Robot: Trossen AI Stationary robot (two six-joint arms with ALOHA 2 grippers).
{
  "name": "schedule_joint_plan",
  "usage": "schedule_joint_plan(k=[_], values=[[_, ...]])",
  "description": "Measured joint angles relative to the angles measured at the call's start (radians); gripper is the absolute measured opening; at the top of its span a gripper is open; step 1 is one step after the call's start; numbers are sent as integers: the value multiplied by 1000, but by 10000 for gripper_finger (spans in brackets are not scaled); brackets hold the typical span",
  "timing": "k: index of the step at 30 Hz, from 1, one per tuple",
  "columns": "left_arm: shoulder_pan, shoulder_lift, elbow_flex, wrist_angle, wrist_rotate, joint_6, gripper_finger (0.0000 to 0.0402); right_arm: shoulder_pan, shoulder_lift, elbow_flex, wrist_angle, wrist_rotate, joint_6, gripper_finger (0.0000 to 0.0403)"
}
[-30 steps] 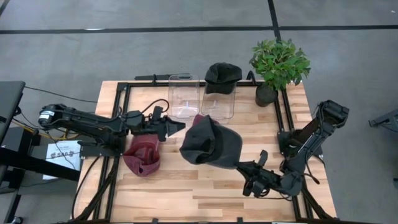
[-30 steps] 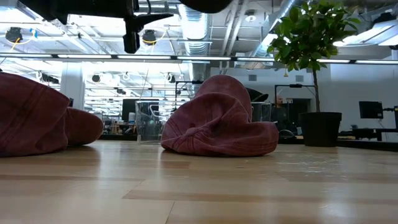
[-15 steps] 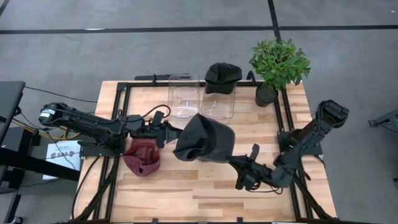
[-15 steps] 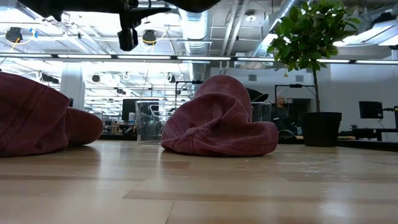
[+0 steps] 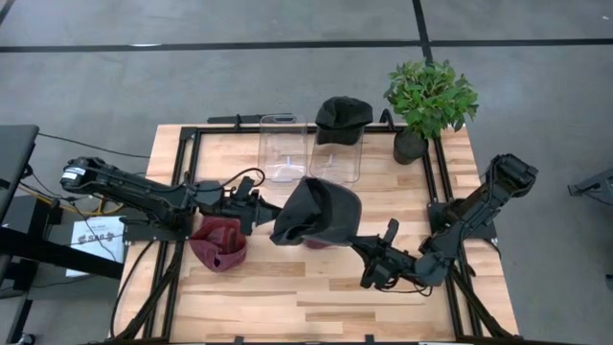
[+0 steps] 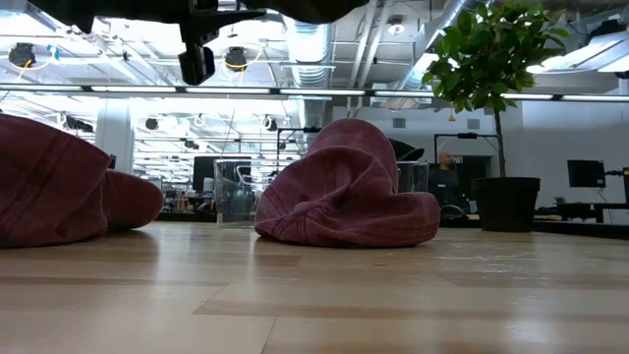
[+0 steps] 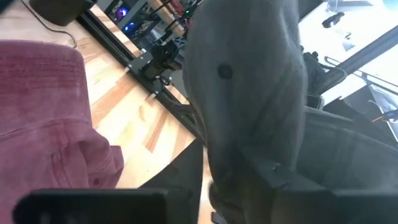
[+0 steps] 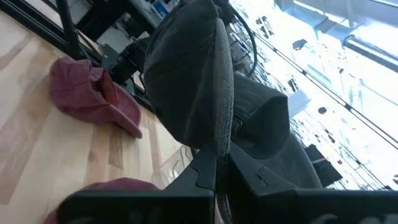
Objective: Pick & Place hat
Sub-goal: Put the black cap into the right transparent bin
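Wooden table (image 5: 316, 287) with a black frame is carrying the work, on a grey floor crossed by dark lines. At its middle, a dark grey hat (image 5: 316, 213) is hanging in the air above the boards, held from two sides. The right gripper (image 5: 356, 247) is reaching in from the near right side; in its wrist view both fingers are pressing together on the hat's brim edge (image 8: 219, 112), pinching it. The left gripper (image 5: 263, 206) is meeting the hat from the opposite side, touching its fabric; the middle and right of its wrist view are filled by grey cloth (image 7: 261, 93), and whether its fingers are clamping the hat cannot be told.

Directly beneath the dark grey hat, a maroon hat (image 6: 344, 192) is lying on the boards, mostly hidden from above with only a small edge showing (image 5: 316, 243). A second maroon hat (image 5: 218, 243) is lying to the left of the dark grey hat, under the left arm. Behind the dark grey hat, two clear containers (image 5: 283, 147) are standing side by side, and a black hat (image 5: 342, 117) is sitting on top of the right-hand one. A potted plant (image 5: 429, 103) is standing at the far right corner, well apart from the dark grey hat.
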Motion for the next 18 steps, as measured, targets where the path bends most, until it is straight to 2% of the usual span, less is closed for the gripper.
schedule_joint_plan(k=[4, 8, 13, 18], values=[[0, -2, 0, 2, 7, 10, 52, 7, 0, 0, -7, 16, 2, 3], [0, -2, 0, 3, 27, 15, 46, 26, 0, 0, -27, 72, 2, 3], [0, -2, 0, 10, 27, 38, 59, 51, 0, 0, -29, 102, 2, 3], [0, -2, 0, 24, 29, 60, 89, 60, 0, 0, -41, 102, 18, 3]])
